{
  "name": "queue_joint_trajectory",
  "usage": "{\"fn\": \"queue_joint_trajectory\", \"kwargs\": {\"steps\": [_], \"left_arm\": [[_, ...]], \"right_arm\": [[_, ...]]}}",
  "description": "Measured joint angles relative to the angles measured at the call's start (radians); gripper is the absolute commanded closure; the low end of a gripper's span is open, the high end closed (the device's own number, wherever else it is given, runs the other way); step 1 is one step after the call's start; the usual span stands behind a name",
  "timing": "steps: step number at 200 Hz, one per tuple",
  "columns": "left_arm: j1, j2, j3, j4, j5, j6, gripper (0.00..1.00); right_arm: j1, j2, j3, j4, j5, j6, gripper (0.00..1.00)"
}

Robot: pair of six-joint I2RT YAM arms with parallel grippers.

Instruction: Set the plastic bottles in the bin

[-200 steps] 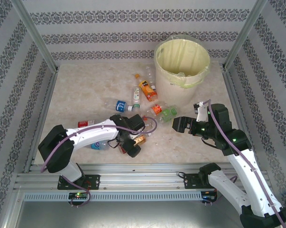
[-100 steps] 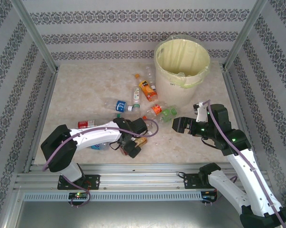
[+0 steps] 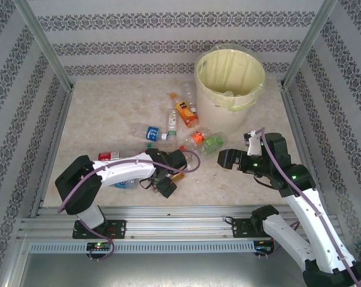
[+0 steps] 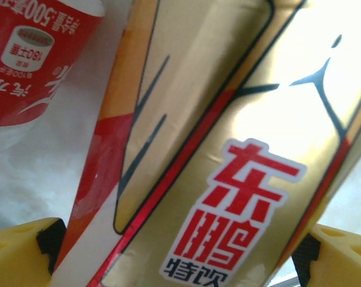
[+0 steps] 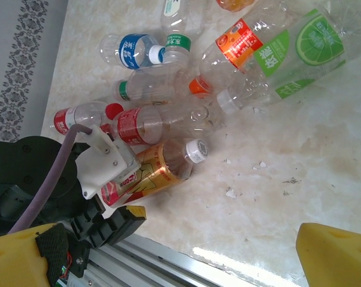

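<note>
left end effector (image 3: 164, 185): 6 o'clock on table (image 3: 108, 113), fingers straddling the flat-lying gold-label bottle (image 4: 228, 149), likely to pick it; cannot tell if they press it | right end effector (image 3: 223, 159): wide, empty, 4 o'clock, poised by bottle heap (image 3: 198, 139) | bin (image 3: 228, 104): 1 o'clock, upright, mouth open for drops | label: red 东鹏特饮

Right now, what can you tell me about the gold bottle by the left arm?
The gold bottle is clear plastic with a white cap and a shiny gold label with red Chinese characters. It lies on its side on the table, between the left tool's yellow fingers, beside a red-labelled bottle.
</note>
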Motion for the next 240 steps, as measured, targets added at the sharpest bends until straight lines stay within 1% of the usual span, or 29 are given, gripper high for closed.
{"fn": "queue_joint_trajectory", "kwargs": {"steps": [34, 65, 99, 137, 196, 240], "left_arm": [[0.0, 0.002, -0.008, 0.006, 0.027, 0.0, 0.16], [0.0, 0.005, -0.011, 0.011, 0.059, -0.007, 0.3], [0.0, -0.013, -0.013, 0.032, 0.113, -0.027, 0.31], [0.0, -0.123, -0.016, 0.1, 0.217, -0.095, 0.31], [0.0, -0.294, -0.102, 0.391, 0.452, -0.259, 0.31], [0.001, -0.319, -0.147, 0.658, 0.629, -0.394, 0.32]], "right_arm": [[0.0, -0.001, -0.005, -0.001, 0.0, 0.007, 0.02], [0.0, -0.002, -0.008, 0.002, -0.001, 0.01, 0.02], [0.0, -0.014, -0.035, 0.02, -0.013, 0.027, 0.02], [0.0, -0.043, -0.087, 0.095, -0.074, 0.079, 0.03], [0.005, -0.079, -0.135, 0.233, -0.15, 0.169, 0.04], [0.033, -0.075, -0.188, 0.369, -0.21, 0.249, 0.03]]}}
